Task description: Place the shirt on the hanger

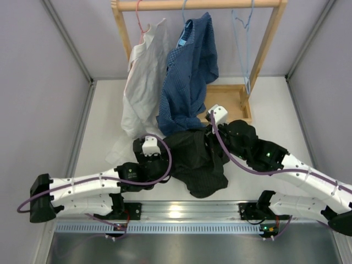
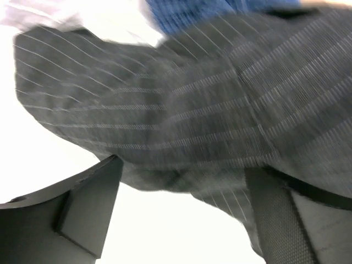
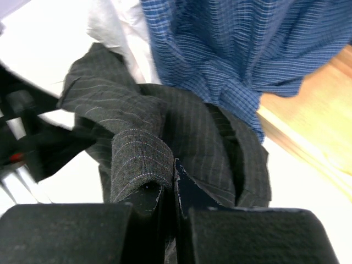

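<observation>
The dark shirt (image 1: 198, 162) with its fine light stripes lies crumpled on the white table, in front of the rack. My right gripper (image 3: 173, 171) is shut on a raised fold of the shirt (image 3: 137, 154); in the top view it (image 1: 209, 137) sits at the shirt's far edge. My left gripper (image 2: 184, 168) is open, its fingers (image 2: 82, 203) on either side of the shirt's lower edge (image 2: 181, 110), well above the table. In the top view it (image 1: 169, 160) is at the shirt's left side. The light-blue wire hanger (image 1: 246, 66) hangs bare at the right end of the rail.
A wooden rack (image 1: 264, 49) stands at the back, its base (image 1: 228, 99) on the table. A white shirt (image 1: 142, 82) on a pink hanger (image 1: 140, 19) and a blue checked shirt (image 1: 190, 77) hang from it, down to the dark shirt. Grey walls close in both sides.
</observation>
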